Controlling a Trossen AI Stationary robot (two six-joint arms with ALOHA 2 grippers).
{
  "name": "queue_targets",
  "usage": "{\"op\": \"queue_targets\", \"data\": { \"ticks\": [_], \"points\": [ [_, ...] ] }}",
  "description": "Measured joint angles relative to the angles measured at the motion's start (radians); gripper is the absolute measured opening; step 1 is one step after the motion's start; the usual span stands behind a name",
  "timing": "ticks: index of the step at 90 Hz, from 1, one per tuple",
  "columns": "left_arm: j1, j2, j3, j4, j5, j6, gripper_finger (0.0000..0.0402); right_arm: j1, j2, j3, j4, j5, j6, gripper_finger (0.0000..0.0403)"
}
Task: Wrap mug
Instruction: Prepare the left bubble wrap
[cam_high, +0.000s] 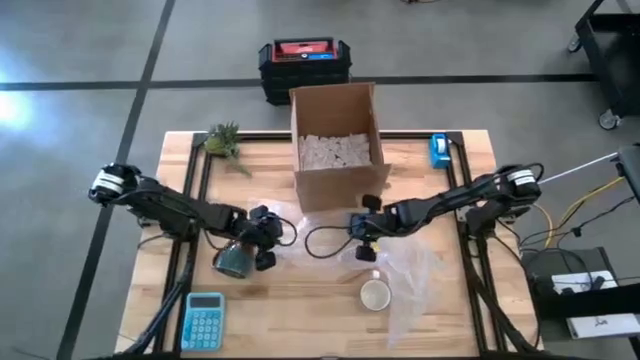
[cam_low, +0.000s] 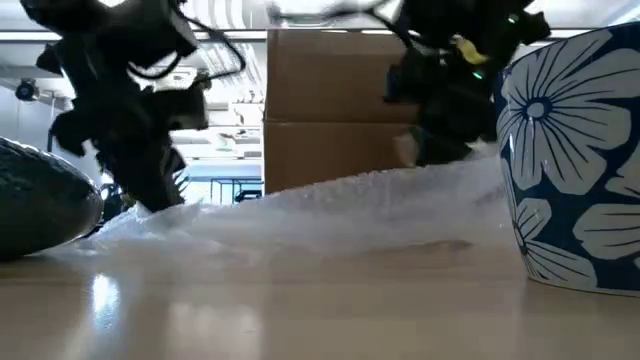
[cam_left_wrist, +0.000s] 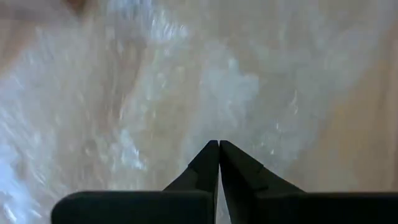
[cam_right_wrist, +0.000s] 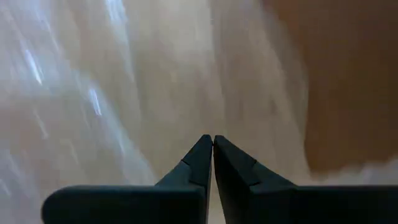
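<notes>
Mug (cam_high: 376, 294) (blue flowers) could tip if both pinched-shut grippers, left (cam_high: 262, 243) and right (cam_high: 364, 240), tug the bubble wrap (cam_high: 415, 275) hard.

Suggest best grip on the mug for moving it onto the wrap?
Probably the rim of the mug, from straight above: it stands upright on the table, mouth open. Only a small handle shows, so pinch one wall. The right gripper is nearest; the bubble wrap lies beside the mug.
</notes>
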Motion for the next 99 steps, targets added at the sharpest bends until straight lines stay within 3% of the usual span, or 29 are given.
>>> {"op": "queue_targets", "data": {
  "ticks": [13,34,44,56,61,75,99],
  "points": [
    [-0.003,-0.014,0.045,-0.097,0.028,-0.028,0.0000,0.000,-0.042,-0.005,-0.195,0.001,0.060,0.0002],
    [-0.017,-0.042,0.173,-0.083,0.044,-0.007,0.0000,-0.002,-0.073,-0.014,-0.096,0.006,0.047,0.0002],
    [-0.051,-0.038,0.185,-0.090,0.183,-0.099,0.0000,-0.002,-0.071,-0.014,-0.048,0.007,0.016,0.0002],
    [-0.134,-0.028,0.157,-0.105,0.194,-0.226,0.0000,-0.003,-0.070,-0.013,-0.013,0.007,-0.031,0.0002],
    [-0.159,-0.017,0.151,-0.099,0.171,-0.283,0.0000,-0.003,-0.070,-0.013,0.019,0.007,-0.049,0.0002],
    [-0.207,0.032,0.142,-0.112,-0.010,-0.374,0.0000,-0.003,-0.070,-0.013,0.099,0.007,-0.102,0.0002],
    [-0.208,0.216,0.146,-0.096,-0.050,-0.436,0.0000,-0.003,-0.063,-0.017,0.143,0.007,-0.127,0.0002]
  ]
}}
